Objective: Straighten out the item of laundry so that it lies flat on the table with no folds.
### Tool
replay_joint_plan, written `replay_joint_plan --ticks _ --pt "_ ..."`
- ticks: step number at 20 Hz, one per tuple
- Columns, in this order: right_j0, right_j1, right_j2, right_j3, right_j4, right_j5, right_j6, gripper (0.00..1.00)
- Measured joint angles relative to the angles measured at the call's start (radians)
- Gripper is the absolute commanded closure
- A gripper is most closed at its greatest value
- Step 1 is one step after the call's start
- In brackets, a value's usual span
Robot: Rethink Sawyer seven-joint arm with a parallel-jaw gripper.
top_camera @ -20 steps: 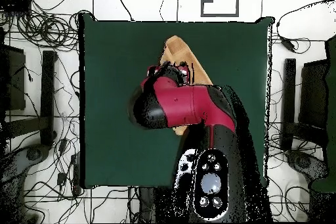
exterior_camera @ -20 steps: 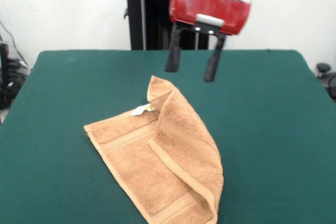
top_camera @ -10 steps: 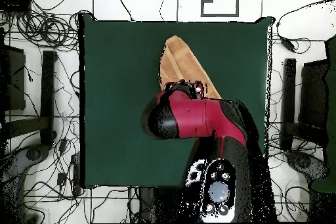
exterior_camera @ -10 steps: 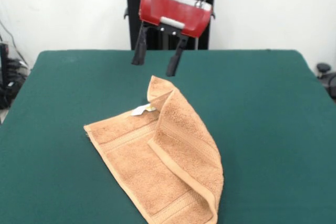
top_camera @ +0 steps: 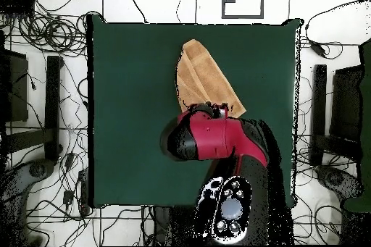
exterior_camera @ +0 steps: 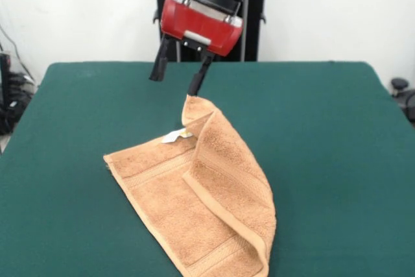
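Towel (exterior_camera: 201, 205) lay folded over itself on your green table (exterior_camera: 337, 160), white tag (exterior_camera: 172, 136) showing; your gripper (exterior_camera: 177, 78) hung above the towel's raised far corner, jaws apart, holding nothing.

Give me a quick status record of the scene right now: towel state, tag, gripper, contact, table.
towel: folded over on itself, one flap lying across the rest, far corner peaked up
tag: white, showing near the far corner
gripper: open, above the towel's far corner, holding nothing
contact: one fingertip looks close to the peaked corner; touching or not, cannot tell
table: green cloth top
task state: not yet flat
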Motion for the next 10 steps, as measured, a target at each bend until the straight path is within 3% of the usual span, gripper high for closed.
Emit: replay_joint_plan --ticks 10 --pt "0.019 0.097 -0.076 -0.001 0.001 -0.073 0.0 0.0"
